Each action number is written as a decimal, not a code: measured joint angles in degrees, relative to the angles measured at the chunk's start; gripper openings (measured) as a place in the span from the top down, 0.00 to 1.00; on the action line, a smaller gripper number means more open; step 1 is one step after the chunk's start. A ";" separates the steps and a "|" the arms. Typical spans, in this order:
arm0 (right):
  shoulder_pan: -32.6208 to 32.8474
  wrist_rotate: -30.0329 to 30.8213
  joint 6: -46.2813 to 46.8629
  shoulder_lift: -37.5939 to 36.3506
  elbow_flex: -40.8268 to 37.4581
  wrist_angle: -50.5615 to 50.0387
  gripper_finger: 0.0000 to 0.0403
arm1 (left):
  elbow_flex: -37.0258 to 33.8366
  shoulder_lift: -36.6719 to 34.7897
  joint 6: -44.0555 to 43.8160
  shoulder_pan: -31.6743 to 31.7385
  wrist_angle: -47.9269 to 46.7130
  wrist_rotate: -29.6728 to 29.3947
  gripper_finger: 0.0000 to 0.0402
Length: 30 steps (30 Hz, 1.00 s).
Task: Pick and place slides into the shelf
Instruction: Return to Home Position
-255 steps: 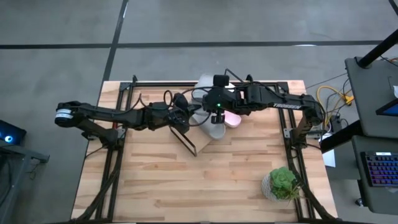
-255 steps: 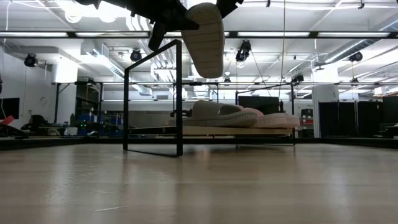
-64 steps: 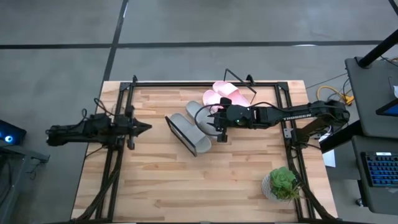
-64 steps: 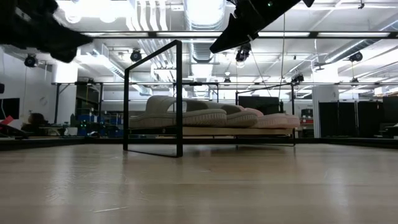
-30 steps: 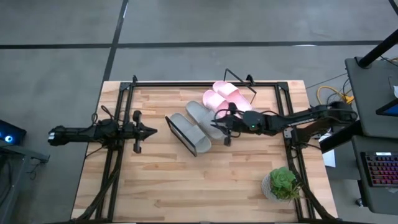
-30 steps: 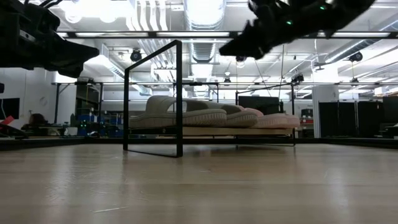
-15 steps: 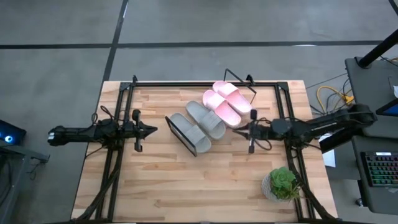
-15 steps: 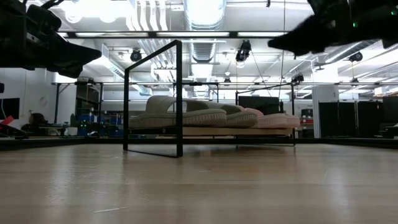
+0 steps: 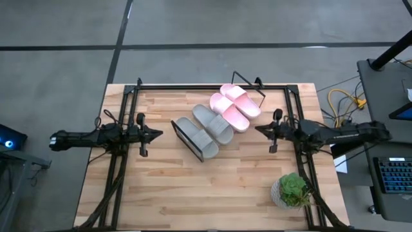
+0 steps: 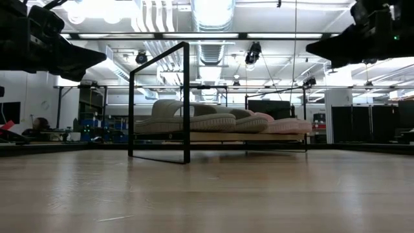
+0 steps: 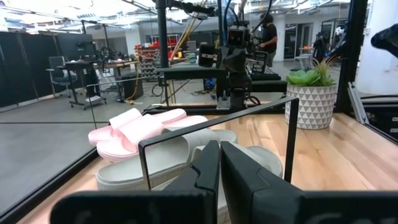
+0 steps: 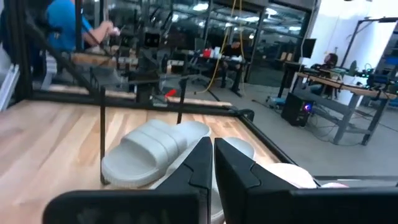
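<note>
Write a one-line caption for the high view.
Two grey foam slide sandals and two pale pink ones line the slanted light-wood shelf; left gripper and right gripper shut at either side.

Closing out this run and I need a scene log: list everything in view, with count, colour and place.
pink slides: two, pale pink, side by side at one end of the shelf.
grey slides: two, grey, on the shelf next to the pink pair.
shelf: one, light wood on a black wire frame, middle of the table.
potted plant: one, green in a pale pot, table's right corner.
table: one, light butcher-block.
keyboard: one, dark, on a desk right of the table.
person: at least one, blue top, beyond the table.
left gripper: dark, shut, empty, table's left side.
right gripper: dark, shut, empty, table's right side.
</note>
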 joint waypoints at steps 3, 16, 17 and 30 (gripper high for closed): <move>0.00 -0.13 1.97 -4.57 -1.62 -2.55 0.98 | -0.02 0.02 -0.02 0.00 0.00 -0.20 1.00; 0.00 -6.76 8.81 -18.28 -3.51 -15.92 0.98 | -0.04 0.79 -0.35 0.00 0.19 -0.52 1.00; 0.00 -6.94 9.25 -19.48 -3.49 -17.80 0.98 | -0.04 0.60 -0.37 0.02 0.22 -0.63 1.00; 0.24 -6.64 11.99 -24.49 -3.53 -23.97 0.98 | -0.04 0.11 -9.17 -0.05 -1.29 7.35 1.00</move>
